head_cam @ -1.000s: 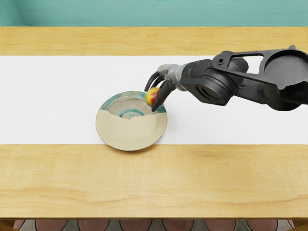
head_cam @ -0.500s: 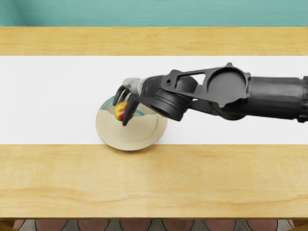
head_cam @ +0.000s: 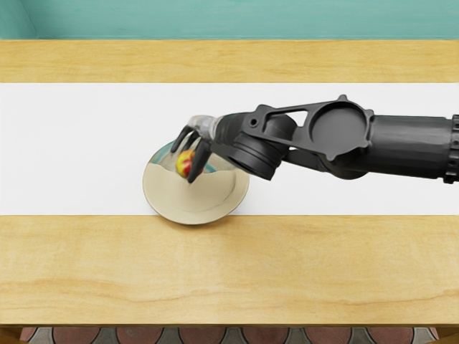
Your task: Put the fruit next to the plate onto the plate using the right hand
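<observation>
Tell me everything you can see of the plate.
The plate is round and shallow, ceramic-looking, cream-glazed with teal-green patches along its far rim and centre. It lies flat on the table's white strip, its near edge just over the bare wood. The right hand holds a red-yellow fruit over its far half; whether the fruit touches it cannot be told.

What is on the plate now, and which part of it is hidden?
A small red-and-yellow fruit, gripped by the right hand, is over the plate; whether it touches cannot be seen. The hand and forearm cover part of the plate's far side.
</observation>
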